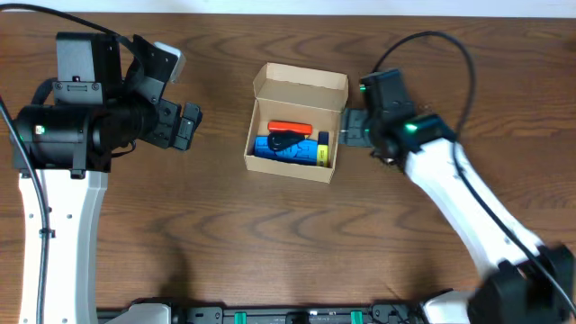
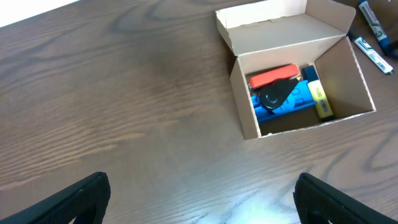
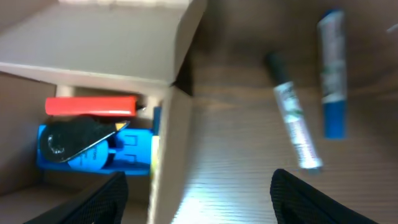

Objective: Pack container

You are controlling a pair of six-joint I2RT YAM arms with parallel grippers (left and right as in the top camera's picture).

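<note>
The tan cardboard container (image 1: 290,168) stands open at the table's middle, its flap lid upright at the back. Inside lie a blue item (image 1: 288,150), a red item (image 1: 290,127) and a yellow marker (image 1: 322,151). It also shows in the left wrist view (image 2: 246,109) and the right wrist view (image 3: 169,140). My left gripper (image 1: 189,127) is open and empty, left of the box and apart from it (image 2: 202,199). My right gripper (image 1: 353,129) is open at the box's right wall; its fingers are above the table, just right of that wall (image 3: 199,199).
Two markers lie on the wood right of the box: a black-capped one (image 3: 291,115) and a blue one (image 3: 331,74). They also show in the left wrist view (image 2: 371,51). In the overhead view my right arm hides them.
</note>
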